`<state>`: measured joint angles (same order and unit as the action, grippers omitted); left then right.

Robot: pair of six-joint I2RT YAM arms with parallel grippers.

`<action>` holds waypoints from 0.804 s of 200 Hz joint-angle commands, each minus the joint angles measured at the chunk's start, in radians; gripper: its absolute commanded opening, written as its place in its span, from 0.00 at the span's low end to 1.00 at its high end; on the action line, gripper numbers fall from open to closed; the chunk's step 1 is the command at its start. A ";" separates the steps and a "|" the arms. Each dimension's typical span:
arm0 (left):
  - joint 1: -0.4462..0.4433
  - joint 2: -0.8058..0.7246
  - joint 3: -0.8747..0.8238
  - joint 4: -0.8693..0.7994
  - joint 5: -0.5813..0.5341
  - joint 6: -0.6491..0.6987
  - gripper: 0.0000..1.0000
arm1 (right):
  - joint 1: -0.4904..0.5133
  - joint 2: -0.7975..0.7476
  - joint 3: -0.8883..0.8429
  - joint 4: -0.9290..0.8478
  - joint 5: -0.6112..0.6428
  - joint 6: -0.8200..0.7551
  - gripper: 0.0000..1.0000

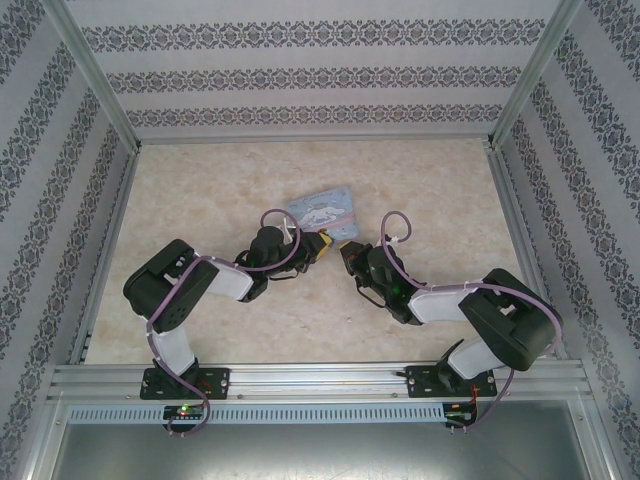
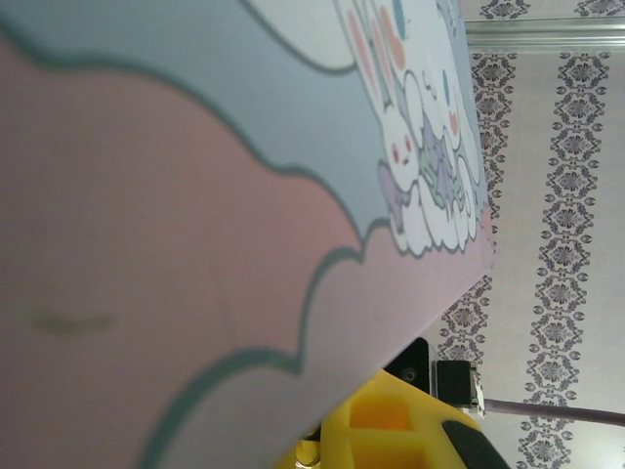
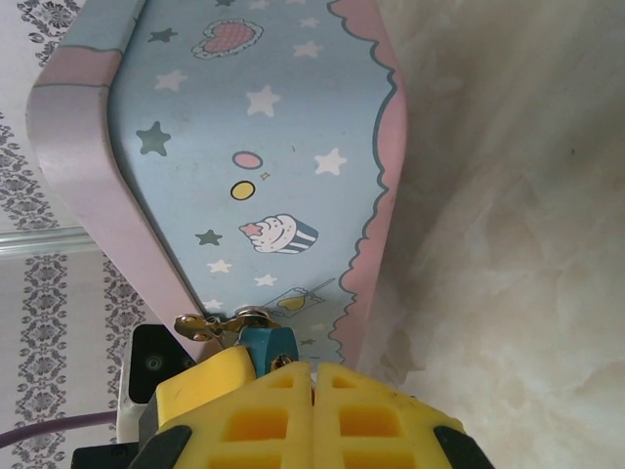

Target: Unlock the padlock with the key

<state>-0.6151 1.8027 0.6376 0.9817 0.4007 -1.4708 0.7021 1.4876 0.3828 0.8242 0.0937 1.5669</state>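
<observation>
Fingers of the right tool (image 3: 312, 376) are shut just behind the key (image 3: 209, 326), a light, stiff, slippery sliver at the rim of the tin (image 3: 254, 147), likely best pinched by its head; the right wrist view resolves it, while from overhead it is too small to tell, though there the left tool (image 1: 322, 243) sits closed on the tin.

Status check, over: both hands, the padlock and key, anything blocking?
Left hand shut, tight against the tin. Right hand shut at tin's edge. Small brass-and-silver piece at its fingertips; padlock or key, can't tell. Tin crowds both hands.
</observation>
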 commanded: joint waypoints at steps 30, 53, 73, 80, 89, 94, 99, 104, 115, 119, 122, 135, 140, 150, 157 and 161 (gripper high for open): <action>-0.043 0.008 0.035 0.120 0.052 -0.027 0.00 | -0.002 0.020 0.030 0.066 -0.016 0.008 0.00; -0.047 0.001 0.034 0.098 0.058 -0.011 0.00 | -0.019 0.016 0.024 0.079 -0.021 0.001 0.00; -0.051 0.003 0.028 0.102 0.057 -0.012 0.00 | -0.033 0.013 0.025 0.078 -0.033 -0.004 0.00; -0.052 0.004 0.029 0.106 0.057 -0.014 0.00 | -0.037 0.016 0.028 0.081 -0.039 -0.005 0.00; -0.054 0.007 0.032 0.114 0.056 -0.019 0.00 | -0.039 0.022 0.032 0.088 -0.046 -0.002 0.00; -0.055 0.010 0.035 0.118 0.057 -0.021 0.00 | -0.038 0.026 0.036 0.093 -0.051 -0.001 0.00; -0.058 0.012 0.038 0.120 0.058 -0.025 0.00 | -0.038 0.031 0.039 0.097 -0.056 0.001 0.00; -0.059 0.015 0.041 0.122 0.059 -0.028 0.00 | -0.038 0.036 0.043 0.104 -0.063 0.004 0.00; -0.064 0.021 0.049 0.128 0.059 -0.035 0.00 | -0.038 0.051 0.050 0.120 -0.071 0.014 0.00; -0.066 0.024 0.053 0.131 0.059 -0.037 0.00 | -0.037 0.056 0.051 0.127 -0.075 0.019 0.00; -0.067 0.025 0.055 0.133 0.059 -0.039 0.00 | -0.038 0.060 0.052 0.130 -0.077 0.021 0.00; -0.073 0.031 0.063 0.135 0.060 -0.040 0.00 | -0.037 0.077 0.057 0.154 -0.085 0.040 0.00; -0.075 0.033 0.065 0.135 0.060 -0.041 0.00 | -0.037 0.085 0.059 0.166 -0.089 0.046 0.00; -0.080 0.035 0.068 0.134 0.059 -0.041 0.00 | -0.037 0.099 0.061 0.190 -0.095 0.058 0.00; -0.082 0.037 0.070 0.133 0.061 -0.043 0.00 | -0.038 0.110 0.061 0.205 -0.097 0.065 0.00; -0.084 0.039 0.070 0.134 0.060 -0.043 0.00 | -0.038 0.113 0.061 0.211 -0.097 0.068 0.00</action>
<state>-0.6285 1.8412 0.6643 0.9955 0.3428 -1.4982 0.6582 1.5684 0.3965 0.9051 0.0586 1.5993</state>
